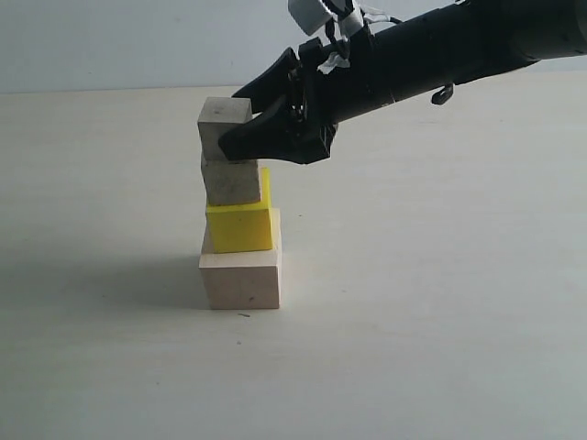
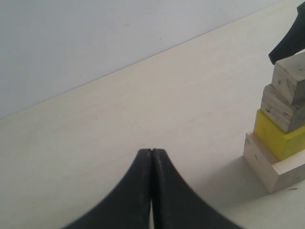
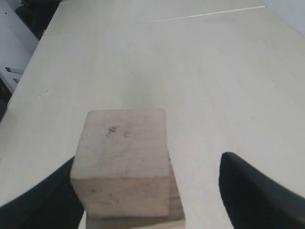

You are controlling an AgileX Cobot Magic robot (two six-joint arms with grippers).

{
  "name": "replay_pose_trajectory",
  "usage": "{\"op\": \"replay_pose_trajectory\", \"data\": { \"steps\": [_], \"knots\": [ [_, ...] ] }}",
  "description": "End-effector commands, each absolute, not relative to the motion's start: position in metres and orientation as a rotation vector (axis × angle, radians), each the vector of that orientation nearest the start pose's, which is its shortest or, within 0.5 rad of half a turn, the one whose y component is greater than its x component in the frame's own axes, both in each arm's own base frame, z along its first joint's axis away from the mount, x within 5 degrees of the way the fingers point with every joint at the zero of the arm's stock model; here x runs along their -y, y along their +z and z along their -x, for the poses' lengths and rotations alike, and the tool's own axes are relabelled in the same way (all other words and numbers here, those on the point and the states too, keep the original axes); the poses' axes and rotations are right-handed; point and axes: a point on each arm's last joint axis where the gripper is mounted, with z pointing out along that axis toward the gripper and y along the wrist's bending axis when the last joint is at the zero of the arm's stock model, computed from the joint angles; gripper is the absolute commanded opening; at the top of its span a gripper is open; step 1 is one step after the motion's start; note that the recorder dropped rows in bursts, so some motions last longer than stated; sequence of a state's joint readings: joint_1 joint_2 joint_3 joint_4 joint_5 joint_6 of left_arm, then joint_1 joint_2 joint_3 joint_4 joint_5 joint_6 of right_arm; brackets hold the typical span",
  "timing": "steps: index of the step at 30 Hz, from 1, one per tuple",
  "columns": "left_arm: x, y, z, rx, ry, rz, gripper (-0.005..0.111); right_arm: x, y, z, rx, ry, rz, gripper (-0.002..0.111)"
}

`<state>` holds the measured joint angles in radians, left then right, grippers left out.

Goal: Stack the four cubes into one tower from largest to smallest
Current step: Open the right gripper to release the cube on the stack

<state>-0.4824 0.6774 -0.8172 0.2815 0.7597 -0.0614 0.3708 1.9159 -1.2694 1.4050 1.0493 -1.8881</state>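
Right arm (image 1: 440,55) slanting down, right claw (image 1: 234,121) apart around smallest cube (image 1: 220,115) (atop the tower (image 1: 240,247)), left claw (image 2: 151,153) together

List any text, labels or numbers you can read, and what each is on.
No readable text anywhere.
Tower: no print, only dark smudges on the top cube.
White fitting on the arm: no lettering visible.
White object past the table edge: dark mark, too blurred to read.

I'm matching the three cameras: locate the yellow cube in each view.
Exterior: yellow cube left of centre, second cube from the bottom.
Left wrist: yellow cube resting on the large cube.
Right wrist: not visible; it lies somewhere under the top cube.
Shared landmark: top cube.
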Motion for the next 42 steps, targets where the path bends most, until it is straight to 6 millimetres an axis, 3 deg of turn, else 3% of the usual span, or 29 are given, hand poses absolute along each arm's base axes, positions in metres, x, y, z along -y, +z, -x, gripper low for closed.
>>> {"op": "replay_pose_trajectory", "data": {
  "steps": [1, 10, 42],
  "knots": [
    [0.041, 0.364, -0.114, -2.005, -0.018, -0.528, 0.0, -0.211, 0.231, -0.333, -1.603, 1.054, 1.404, 0.072],
    [0.041, 0.364, -0.114, -2.005, -0.018, -0.528, 0.0, -0.206, 0.248, -0.327, -1.604, 0.998, 1.442, 0.072],
    [0.041, 0.364, -0.114, -2.004, -0.016, -0.532, 0.0, -0.205, 0.244, -0.329, -1.666, 0.958, 1.432, 0.072]
  ]
}}
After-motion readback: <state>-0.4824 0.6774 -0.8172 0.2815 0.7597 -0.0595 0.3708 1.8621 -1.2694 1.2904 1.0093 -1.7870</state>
